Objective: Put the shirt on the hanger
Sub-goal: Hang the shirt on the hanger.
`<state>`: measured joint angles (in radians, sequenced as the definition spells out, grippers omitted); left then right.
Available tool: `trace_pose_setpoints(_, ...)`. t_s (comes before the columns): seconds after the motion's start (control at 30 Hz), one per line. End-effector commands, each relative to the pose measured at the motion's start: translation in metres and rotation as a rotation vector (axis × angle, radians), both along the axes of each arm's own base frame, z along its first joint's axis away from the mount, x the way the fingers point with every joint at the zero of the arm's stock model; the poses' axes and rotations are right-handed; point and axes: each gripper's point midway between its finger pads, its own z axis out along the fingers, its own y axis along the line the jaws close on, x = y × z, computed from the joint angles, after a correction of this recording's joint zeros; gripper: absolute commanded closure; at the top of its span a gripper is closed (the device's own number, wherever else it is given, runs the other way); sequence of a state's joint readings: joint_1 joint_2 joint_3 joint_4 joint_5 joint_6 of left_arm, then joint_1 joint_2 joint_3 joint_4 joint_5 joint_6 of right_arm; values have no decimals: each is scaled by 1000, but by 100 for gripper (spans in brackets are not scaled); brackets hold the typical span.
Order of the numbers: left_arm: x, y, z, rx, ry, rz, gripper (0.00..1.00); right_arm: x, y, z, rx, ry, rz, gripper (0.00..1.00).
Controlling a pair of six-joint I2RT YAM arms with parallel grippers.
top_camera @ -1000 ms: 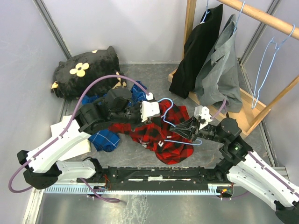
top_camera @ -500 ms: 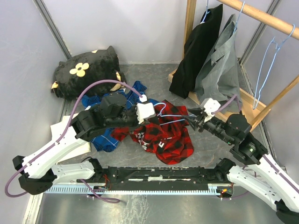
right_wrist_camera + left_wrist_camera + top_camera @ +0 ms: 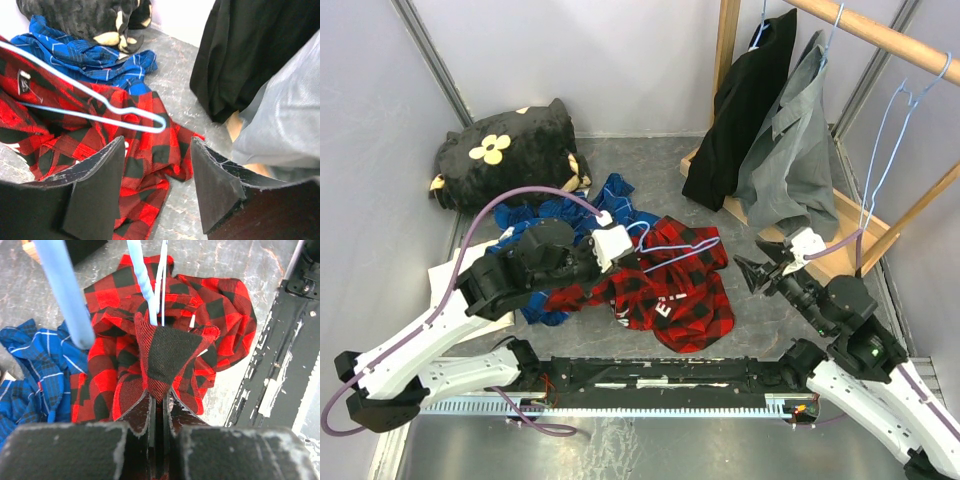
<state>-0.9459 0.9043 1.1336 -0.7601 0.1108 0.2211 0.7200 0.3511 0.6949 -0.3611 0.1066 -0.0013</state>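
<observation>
Shirt: red-and-black buffalo-plaid flannel shirt (image 3: 675, 295) w/ white lettering lay bunched on the grey table top (image 3: 640, 165), betw. the 2 arms.
Hanger: thin light-blue wire hanger (image 3: 672, 243) rested across the shirt's far part, 1 rounded end twd. the right arm.
L gripper (image 3: 159, 407): clenched on a raised fold of the shirt, just beside the wire.
R gripper (image 3: 157, 175): fingers spread, holding nothing, apart from the hanger.
Progress: early, by judgement. Shoulders not seated on the wire.
Left to do: open collar, seat both hanger ends.
Surroundings: blue plaid shirt (image 3: 617, 192) touching the red one at left. Black flower-print cushion (image 3: 505, 150) behind. Black jacket (image 3: 745, 110) and grey shirt (image 3: 795, 160) on wooden rack (image 3: 870, 35), far right.
Obstruction: crumpled folds. Blue shirt could snag.
</observation>
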Motion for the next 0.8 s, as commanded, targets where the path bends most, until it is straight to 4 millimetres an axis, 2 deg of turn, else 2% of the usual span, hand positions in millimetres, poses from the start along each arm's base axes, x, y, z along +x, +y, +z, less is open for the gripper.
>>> trace_pose_setpoints(0.0,18,6,30,-105,-52,152,97,5,7,-7,197,26,-24,36)
trace_pose_setpoints(0.13,33,18,42,-133,-94,268,97,15,18,-23,207,77,-25,33)
trace_pose_setpoints(0.33,41,27,68,-194,-126,352,97,27,47,-39,184,109,49,30)
trace_pose_setpoints(0.47,37,26,79,-229,-118,344,97,31,71,-49,228,115,128,23)
trace_pose_setpoints(0.57,35,27,84,-238,-116,337,97,32,89,-57,255,132,197,22)
trace_pose_setpoints(0.77,30,33,100,-271,-134,332,97,41,107,-66,318,147,237,22)
